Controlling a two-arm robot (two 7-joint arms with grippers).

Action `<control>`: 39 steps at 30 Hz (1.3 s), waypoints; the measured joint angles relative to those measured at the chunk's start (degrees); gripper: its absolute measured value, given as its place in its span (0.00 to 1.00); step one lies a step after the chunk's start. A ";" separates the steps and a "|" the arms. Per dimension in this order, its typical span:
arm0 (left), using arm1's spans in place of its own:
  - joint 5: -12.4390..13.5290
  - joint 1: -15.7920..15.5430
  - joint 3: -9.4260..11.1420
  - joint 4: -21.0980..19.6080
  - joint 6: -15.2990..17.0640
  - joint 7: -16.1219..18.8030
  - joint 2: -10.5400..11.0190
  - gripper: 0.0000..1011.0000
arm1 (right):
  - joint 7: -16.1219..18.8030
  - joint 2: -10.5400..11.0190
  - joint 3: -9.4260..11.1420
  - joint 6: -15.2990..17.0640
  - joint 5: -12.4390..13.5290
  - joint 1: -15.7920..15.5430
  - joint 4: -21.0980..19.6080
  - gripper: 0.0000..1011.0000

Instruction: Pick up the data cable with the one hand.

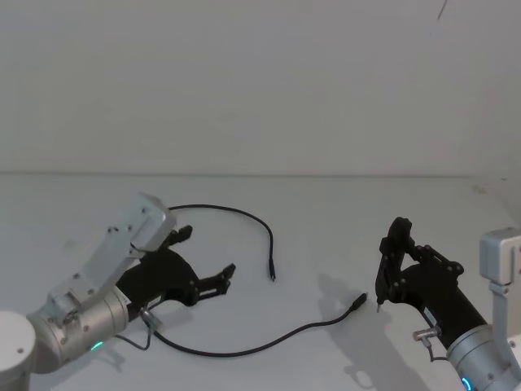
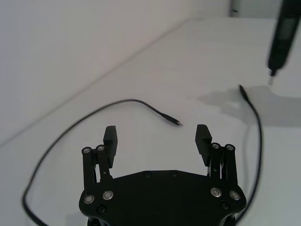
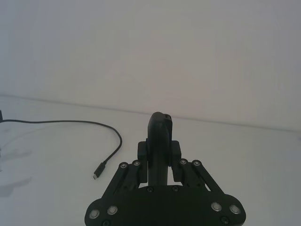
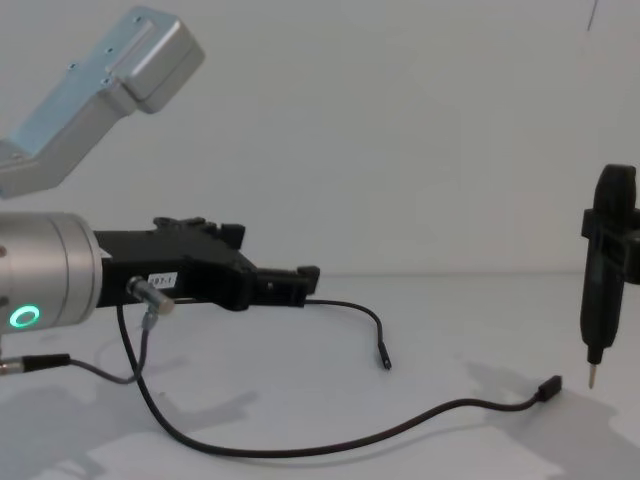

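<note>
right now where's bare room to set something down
Bare: the far strip of table between the data cable and the wall. Crowded: inside the cable's loop by the left gripper, jaws open, and around the right gripper with its stick tool.

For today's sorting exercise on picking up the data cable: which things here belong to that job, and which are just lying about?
Belong to the job:
data cable
left pincer, open, close to it

Just about:
slim black tool, clamped in the right pincer
grey wire with silver connector
</note>
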 joint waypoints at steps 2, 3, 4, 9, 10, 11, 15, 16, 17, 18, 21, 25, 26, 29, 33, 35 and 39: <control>-0.61 -0.48 0.19 -0.27 1.34 -1.35 0.48 0.99 | 0.00 0.00 0.00 0.00 0.00 0.00 0.00 0.28; -1.17 -0.93 0.37 -0.46 2.47 -2.77 0.87 0.99 | 0.00 0.00 0.00 0.00 0.00 0.00 0.00 0.28; -1.46 -1.25 0.50 -0.57 3.11 -3.43 1.11 0.99 | 0.00 0.00 0.00 0.00 0.00 0.00 0.00 0.28; -3.46 -3.16 1.40 -0.81 7.49 -7.58 1.89 0.99 | 0.00 0.00 0.00 0.00 0.00 0.00 0.00 0.28; -3.72 -3.55 1.63 -0.81 8.16 -8.11 1.92 0.99 | 0.00 0.00 0.00 0.00 0.00 0.00 0.00 0.28; -4.04 -3.85 1.82 -0.81 8.95 -8.70 1.92 0.99 | 0.00 0.00 0.00 0.00 0.00 0.00 0.00 0.28; -5.27 -5.81 3.02 -0.28 12.41 -10.95 1.49 0.99 | 0.00 0.00 0.00 0.00 0.00 0.00 0.00 0.28; -5.40 -6.08 3.13 -0.22 12.78 -11.18 1.39 0.99 | 0.00 0.00 0.00 0.00 0.00 0.01 0.00 0.28; -5.56 -6.37 3.38 -0.05 13.23 -11.45 1.25 0.99 | 0.00 0.00 0.00 0.00 0.00 0.00 0.00 0.28; -5.73 -6.54 3.50 0.04 13.68 -11.71 1.16 0.99 | 0.00 0.00 0.00 0.00 0.00 0.00 0.00 0.28; -6.27 -7.71 4.35 0.75 15.45 -12.56 0.45 0.99 | 0.00 0.00 0.00 0.00 0.00 0.00 0.00 0.28; -6.64 -8.98 5.35 1.78 17.25 -13.06 -0.59 0.99 | 0.00 0.00 0.00 0.00 0.00 0.00 0.00 0.28; -6.67 -9.41 5.76 2.17 17.77 -13.12 -0.96 0.99 | 0.00 0.00 0.00 0.00 0.00 0.00 0.00 0.28; -6.67 -10.19 6.61 3.01 18.67 -13.13 -1.69 0.99 | 0.00 0.00 0.00 0.00 0.00 0.00 0.00 0.28; -6.44 -11.07 7.68 4.24 19.59 -12.91 -2.65 0.99 | 0.00 0.00 0.00 0.00 0.00 0.00 0.00 0.28; -6.15 -11.61 8.42 5.01 19.98 -12.64 -3.35 0.99 | 0.00 0.00 0.00 0.00 0.00 0.00 0.00 0.28; -5.72 -12.41 9.50 6.52 20.44 -12.30 -4.42 0.99 | 0.00 0.00 0.00 0.00 0.00 0.00 0.00 0.28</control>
